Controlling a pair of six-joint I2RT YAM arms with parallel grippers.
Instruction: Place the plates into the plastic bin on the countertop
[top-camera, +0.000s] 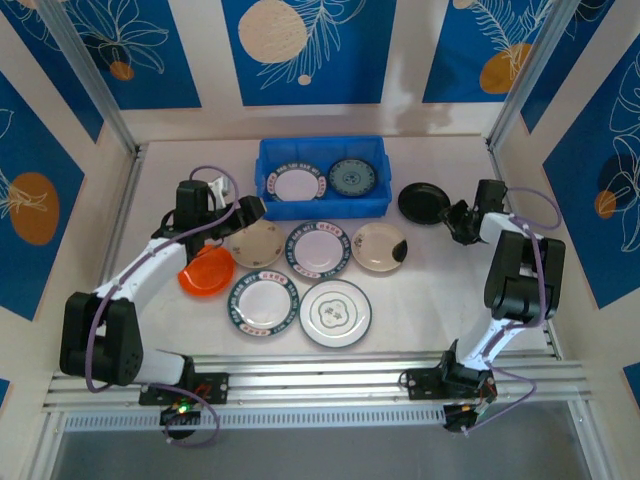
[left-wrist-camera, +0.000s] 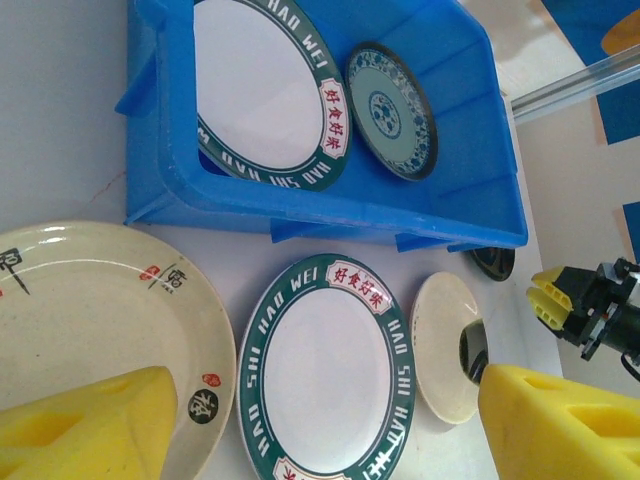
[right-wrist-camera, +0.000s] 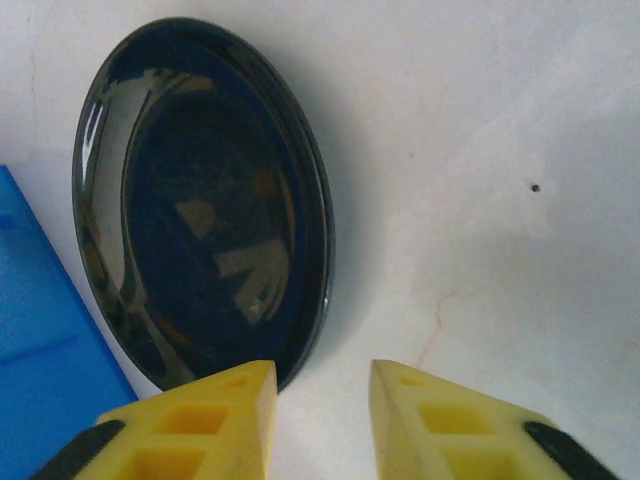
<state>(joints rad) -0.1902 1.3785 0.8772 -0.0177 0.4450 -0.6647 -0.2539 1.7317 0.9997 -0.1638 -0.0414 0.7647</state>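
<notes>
The blue plastic bin stands at the back of the countertop. It holds a green-rimmed plate and a teal-patterned plate. My left gripper is open and hovers over the far rim of a cream plate. Another green-rimmed plate lies beside it. The black plate lies right of the bin. My right gripper is open, low at that plate's near rim, with bare countertop between its fingers.
Also on the countertop are an orange plate under my left arm, a small cream plate, and two more rimmed plates at the front. The bin's corner is close to the left of the black plate. Aluminium rails frame the surface.
</notes>
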